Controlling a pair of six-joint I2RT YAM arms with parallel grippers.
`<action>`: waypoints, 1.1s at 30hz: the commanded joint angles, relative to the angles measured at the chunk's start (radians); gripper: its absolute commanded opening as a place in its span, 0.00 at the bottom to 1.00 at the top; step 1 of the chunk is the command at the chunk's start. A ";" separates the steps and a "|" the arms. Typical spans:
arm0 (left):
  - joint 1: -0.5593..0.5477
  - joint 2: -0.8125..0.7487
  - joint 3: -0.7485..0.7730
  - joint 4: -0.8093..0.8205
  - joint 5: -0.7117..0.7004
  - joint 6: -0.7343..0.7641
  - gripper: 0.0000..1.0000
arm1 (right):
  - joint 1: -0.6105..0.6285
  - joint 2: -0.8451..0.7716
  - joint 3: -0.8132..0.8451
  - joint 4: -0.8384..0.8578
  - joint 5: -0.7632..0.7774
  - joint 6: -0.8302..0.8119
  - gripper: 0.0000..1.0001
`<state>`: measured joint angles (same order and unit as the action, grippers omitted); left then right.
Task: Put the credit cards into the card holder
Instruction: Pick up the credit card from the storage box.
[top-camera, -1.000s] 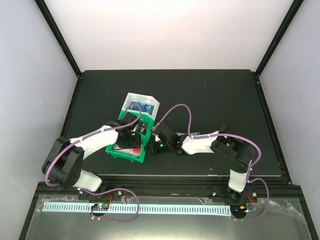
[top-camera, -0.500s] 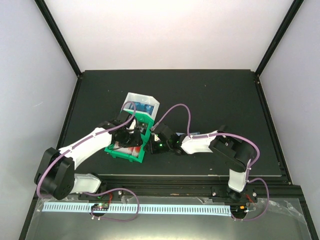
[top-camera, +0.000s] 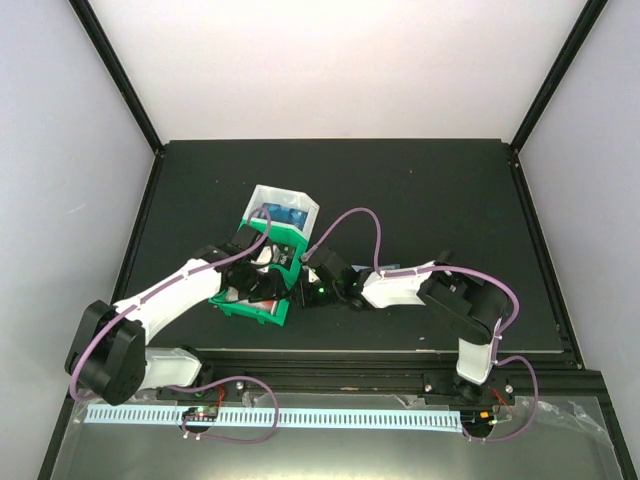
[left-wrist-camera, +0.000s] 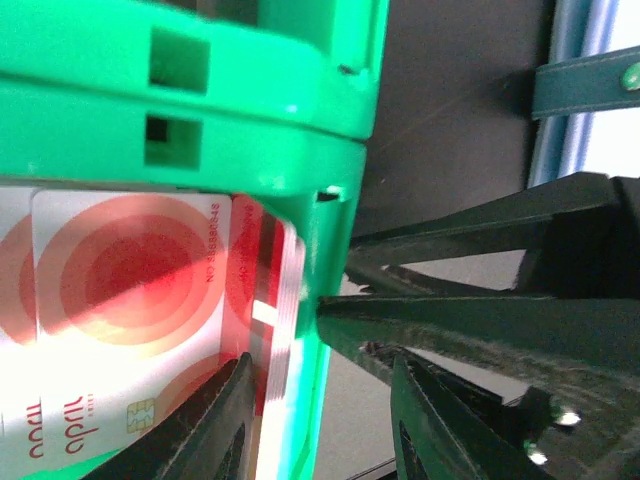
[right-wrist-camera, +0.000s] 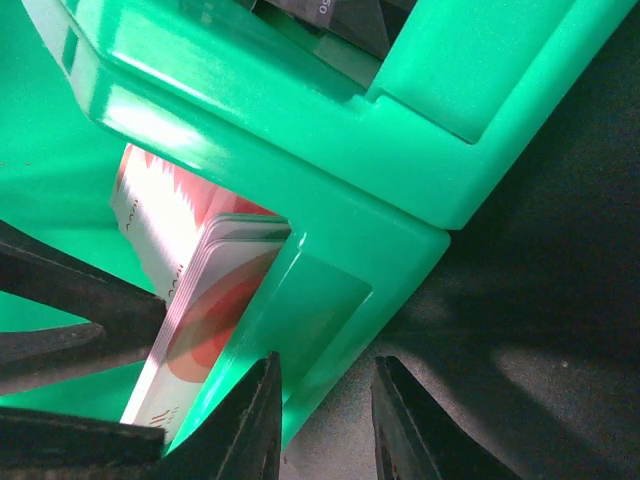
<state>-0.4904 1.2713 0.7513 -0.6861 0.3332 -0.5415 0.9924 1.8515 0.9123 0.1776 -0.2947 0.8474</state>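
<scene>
Both my arms reach to the green bin (top-camera: 250, 307) on the black table (top-camera: 430, 190). The credit cards (left-wrist-camera: 130, 290) lie in this bin in a stack. They are red and white, and the stack sits right against the bin's side wall.

My left gripper (left-wrist-camera: 320, 362) is down at that wall. Its fingers are spread. One finger is inside the bin over the cards and the other is outside. The wall and the edge of the stack are between them, and they pinch nothing.

My right gripper (right-wrist-camera: 328, 358) is just outside the same corner of the bin, close to my left one. Its fingers are spread too, with the bin's corner and a bit of table between them. They hold nothing.

The card holder (top-camera: 285, 215) is green. It is the green bin itself, right in front of the white bin (top-camera: 262, 193).
</scene>
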 joint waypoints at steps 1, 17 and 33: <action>0.000 0.003 -0.023 -0.020 -0.021 0.021 0.40 | 0.003 0.017 0.007 0.006 0.014 0.002 0.28; 0.000 0.033 -0.038 -0.001 0.007 0.039 0.36 | 0.003 0.008 0.009 -0.001 0.023 0.002 0.28; 0.000 -0.014 0.003 -0.060 0.046 0.057 0.28 | 0.003 0.008 0.011 -0.023 0.042 -0.003 0.28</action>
<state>-0.4904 1.3056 0.7132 -0.7090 0.3416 -0.4988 0.9924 1.8515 0.9123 0.1761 -0.2871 0.8474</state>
